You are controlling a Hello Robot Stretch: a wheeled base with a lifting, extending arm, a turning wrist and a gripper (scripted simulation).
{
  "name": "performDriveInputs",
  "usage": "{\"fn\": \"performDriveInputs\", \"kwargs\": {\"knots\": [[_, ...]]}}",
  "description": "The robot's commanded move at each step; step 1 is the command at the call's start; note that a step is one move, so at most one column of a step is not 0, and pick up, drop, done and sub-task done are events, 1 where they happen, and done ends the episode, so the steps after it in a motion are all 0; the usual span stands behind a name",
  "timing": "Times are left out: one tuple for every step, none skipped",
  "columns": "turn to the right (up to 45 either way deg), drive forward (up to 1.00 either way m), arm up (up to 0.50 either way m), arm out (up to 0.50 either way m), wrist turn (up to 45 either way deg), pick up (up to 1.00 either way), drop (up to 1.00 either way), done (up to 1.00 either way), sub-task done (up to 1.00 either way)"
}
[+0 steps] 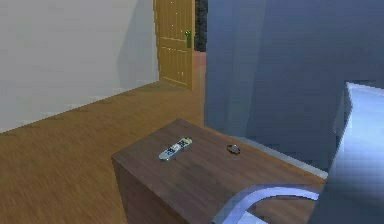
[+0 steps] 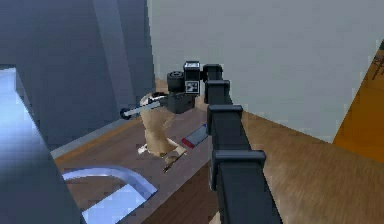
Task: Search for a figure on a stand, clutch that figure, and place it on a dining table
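Claw (image 2: 135, 108) juts leftward from the far end of the dark arm (image 2: 236, 160) in the arm side view, just below two white squares (image 2: 192, 70). Right at it is the figure (image 2: 158, 130), a tan lump with paler patches. Its top is by the claw's dark body and its lower end shows against the brown table (image 2: 120, 160). From where I stand I can't tell whether the claw has hold of the figure or only sits by it. Nor can I tell whether the figure rests on the table or hangs just clear of it.

In the forward view a corner of the table points out over the wood floor (image 1: 70, 160). A slim pale remote (image 1: 175, 150) lies askew on it, near the left edge. A small dark round thing (image 1: 234, 149) sits apart from the remote, close to the far edge by the blue-grey wall (image 1: 280, 70). A white curved rim (image 1: 262, 200) sweeps across the table's near part, and a pale blue block (image 1: 362, 150) stands at the right. At the far end of the floor is a wooden door (image 1: 175, 40), set between the white wall (image 1: 70, 50) and the blue-grey one.
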Motion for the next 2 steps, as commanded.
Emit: {"fn": "performDriveInputs", "kwargs": {"knots": [[0.0,0.00,0.00,0.00,15.0,0.00,0.00,0.00,0.00],[0.0,0.00,0.00,0.00,0.0,1.00,0.00,0.00,0.00]]}}
